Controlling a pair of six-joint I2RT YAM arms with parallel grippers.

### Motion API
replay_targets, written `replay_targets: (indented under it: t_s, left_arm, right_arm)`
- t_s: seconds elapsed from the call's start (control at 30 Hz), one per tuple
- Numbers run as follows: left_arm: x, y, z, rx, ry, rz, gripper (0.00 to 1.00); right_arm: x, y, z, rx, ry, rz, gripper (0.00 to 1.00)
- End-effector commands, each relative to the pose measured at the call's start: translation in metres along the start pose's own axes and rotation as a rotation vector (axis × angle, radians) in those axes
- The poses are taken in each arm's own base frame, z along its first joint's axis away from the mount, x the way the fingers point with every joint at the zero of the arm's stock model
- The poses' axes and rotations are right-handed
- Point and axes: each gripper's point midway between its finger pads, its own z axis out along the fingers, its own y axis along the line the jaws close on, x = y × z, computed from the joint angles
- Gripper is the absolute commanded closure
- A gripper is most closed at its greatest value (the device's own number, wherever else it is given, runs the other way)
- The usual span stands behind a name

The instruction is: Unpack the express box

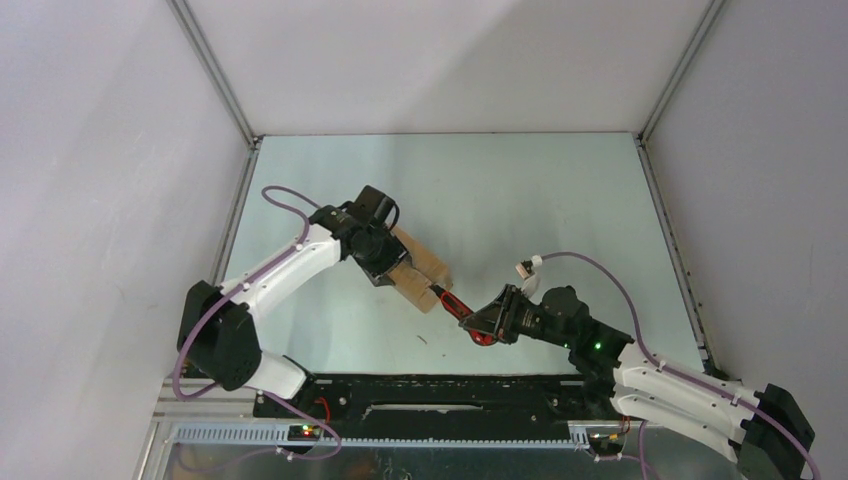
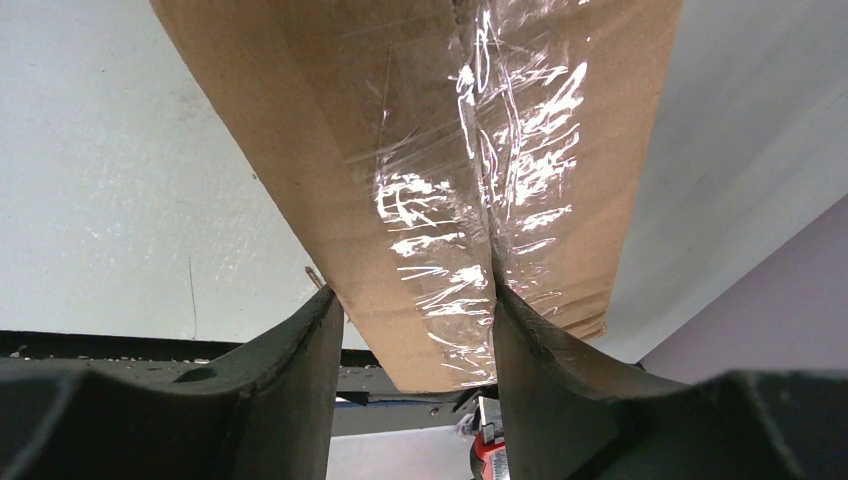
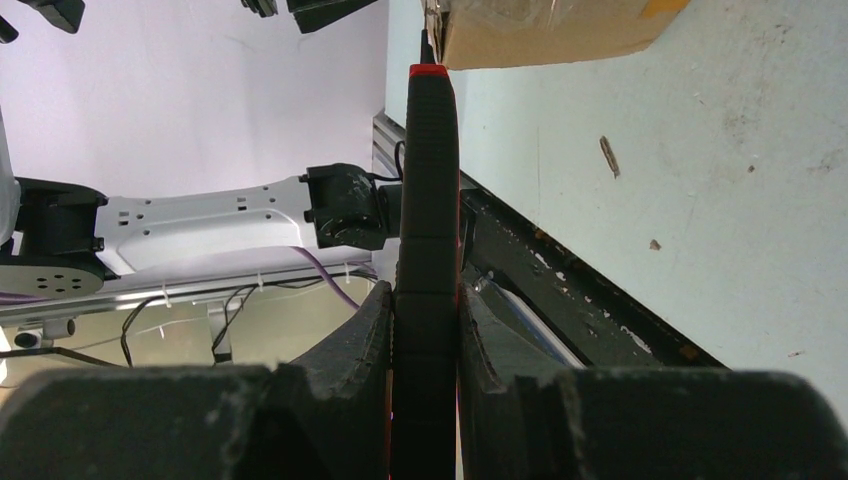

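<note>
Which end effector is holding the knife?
The right end effector, clamped on the red-handled knife; the left end effector grips the express box instead.

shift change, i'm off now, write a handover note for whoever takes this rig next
Left gripper: shut on the express box, holding it steady.
Right gripper: shut on the knife, handle between its fingers, blade pointing at the box.
Positions: the box is mid-table. The knife tip is at the box's near end; whether it is cutting cannot be told.
Done: box gripped, knife in hand at the box.
Left: clear tape covers the seam and the flaps are closed. Cut the tape, open the flaps, take out the contents.
</note>
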Motion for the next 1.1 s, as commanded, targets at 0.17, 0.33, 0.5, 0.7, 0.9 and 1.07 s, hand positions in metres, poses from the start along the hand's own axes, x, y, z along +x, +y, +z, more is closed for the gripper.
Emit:
replay_targets:
  t_s: [0.17, 0.33, 0.5, 0.7, 0.9, 1.07]
  left_arm:
    - [0.004, 0.002, -0.007, 0.023, 0.015, -0.030, 1.00]
    - [0.004, 0.003, -0.007, 0.025, 0.016, -0.027, 1.00]
    - [0.005, 0.002, -0.007, 0.031, 0.022, -0.026, 1.00]
    - [0.008, 0.000, -0.008, 0.043, 0.039, -0.021, 1.00]
    - [0.015, -0.007, -0.013, 0.085, 0.074, -0.021, 1.00]
    - [0.017, -0.011, -0.019, 0.108, 0.086, -0.024, 1.00]
  right_arm:
    - [-0.004, 0.008, 0.000, -0.038, -0.030, -0.004, 1.00]
    - [-0.006, 0.011, 0.003, -0.053, -0.037, -0.003, 1.00]
    - [-0.007, 0.014, 0.007, -0.068, -0.040, 0.000, 1.00]
    - [-0.007, 0.013, 0.010, -0.074, -0.038, 0.003, 1.00]
    - [-0.006, 0.016, 0.014, -0.107, -0.031, 0.016, 1.00]
    - [-0.007, 0.017, 0.018, -0.113, -0.028, 0.015, 1.00]
